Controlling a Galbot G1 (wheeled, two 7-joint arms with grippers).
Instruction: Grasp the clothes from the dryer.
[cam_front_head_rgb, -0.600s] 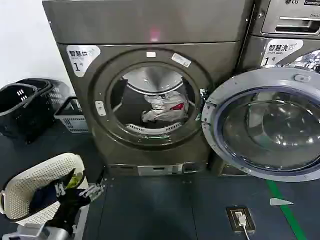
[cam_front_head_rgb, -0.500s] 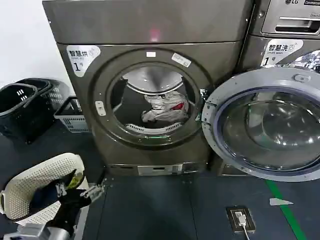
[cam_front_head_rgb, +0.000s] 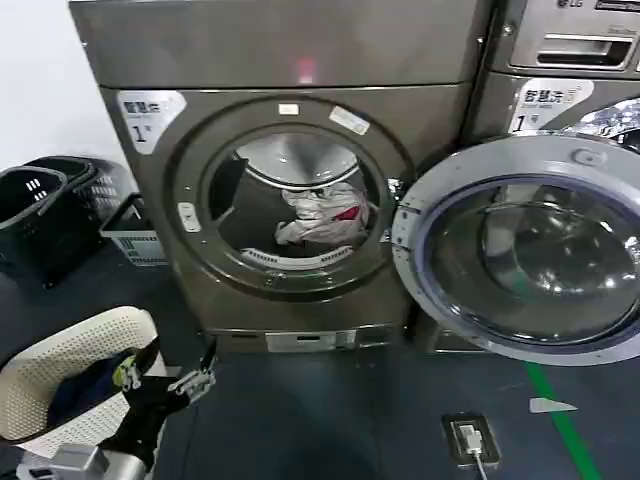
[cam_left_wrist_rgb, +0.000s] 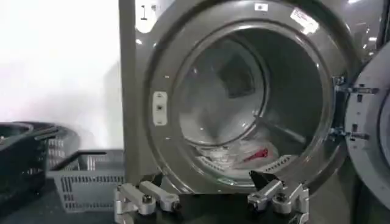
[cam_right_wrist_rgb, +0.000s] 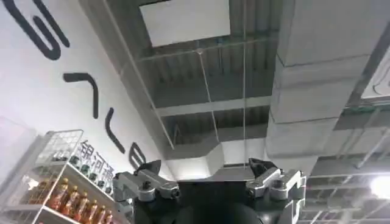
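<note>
The dryer (cam_front_head_rgb: 300, 60) stands ahead with its round door (cam_front_head_rgb: 520, 250) swung open to the right. The clothes (cam_front_head_rgb: 318, 215), a white and pale grey bunch with a red patch, lie low in the steel drum, also seen in the left wrist view (cam_left_wrist_rgb: 244, 157). My left gripper (cam_front_head_rgb: 200, 378) hangs low on the left, short of the machine and well below the porthole; its jaws are open and empty (cam_left_wrist_rgb: 213, 195). The right gripper (cam_right_wrist_rgb: 204, 179) points up at a ceiling, open with nothing between its fingers.
A white mesh basket (cam_front_head_rgb: 70, 360) holding dark navy and yellow-green garments sits under my left arm. Black baskets (cam_front_head_rgb: 40, 215) and a grey crate (cam_front_head_rgb: 130, 235) stand left of the dryer. A second machine (cam_front_head_rgb: 560, 60) is on the right, a floor socket (cam_front_head_rgb: 465, 437) below.
The dryer has slid slightly left in the head view. My left gripper has edged a little right, toward the machine, still open.
</note>
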